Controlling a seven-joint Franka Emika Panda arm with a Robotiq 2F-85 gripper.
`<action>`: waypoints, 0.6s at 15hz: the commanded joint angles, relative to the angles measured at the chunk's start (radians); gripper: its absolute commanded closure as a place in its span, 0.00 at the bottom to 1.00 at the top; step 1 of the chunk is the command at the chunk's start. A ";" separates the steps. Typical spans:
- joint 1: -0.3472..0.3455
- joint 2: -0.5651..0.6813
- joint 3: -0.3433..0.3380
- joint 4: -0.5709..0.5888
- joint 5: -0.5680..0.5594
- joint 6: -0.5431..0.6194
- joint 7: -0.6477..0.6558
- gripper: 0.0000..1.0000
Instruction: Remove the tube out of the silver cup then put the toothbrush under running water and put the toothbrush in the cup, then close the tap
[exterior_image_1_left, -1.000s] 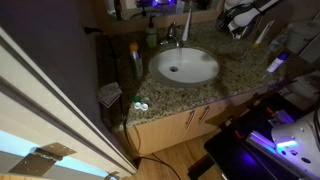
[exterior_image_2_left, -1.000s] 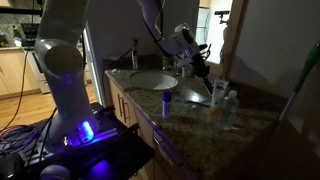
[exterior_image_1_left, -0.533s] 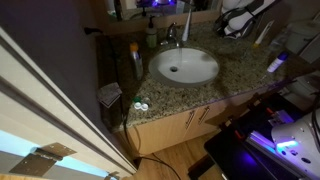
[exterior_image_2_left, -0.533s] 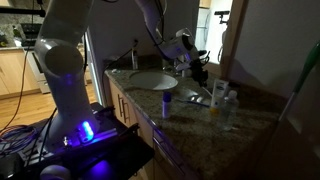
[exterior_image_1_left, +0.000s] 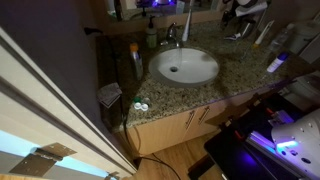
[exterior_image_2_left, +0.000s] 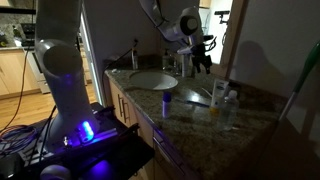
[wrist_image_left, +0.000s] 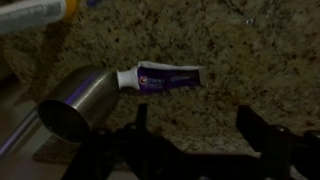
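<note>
Looking through the wrist view, we see the tube (wrist_image_left: 160, 77) lying flat on the granite tabletop (wrist_image_left: 250, 50). Its cap touches the silver cup (wrist_image_left: 80, 98), so it is already out. We cannot tell whether the cup stands or lies. Both sit toward the tabletop's back edge, beside the basin (exterior_image_1_left: 185, 65). Our end effector (wrist_image_left: 192, 116) hangs above them, spread wide and empty, which we judge leaves it free for the toothbrush. The tap (exterior_image_1_left: 172, 35) stands behind the basin.

White arm (exterior_image_2_left: 58, 70), seemingly black gripper (exterior_image_2_left: 203, 62)
</note>
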 joint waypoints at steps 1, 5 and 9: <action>-0.032 -0.088 0.006 -0.050 0.042 -0.168 -0.034 0.00; -0.045 -0.088 0.015 -0.030 0.027 -0.188 -0.009 0.00; -0.054 -0.038 0.013 0.000 0.074 -0.268 0.045 0.00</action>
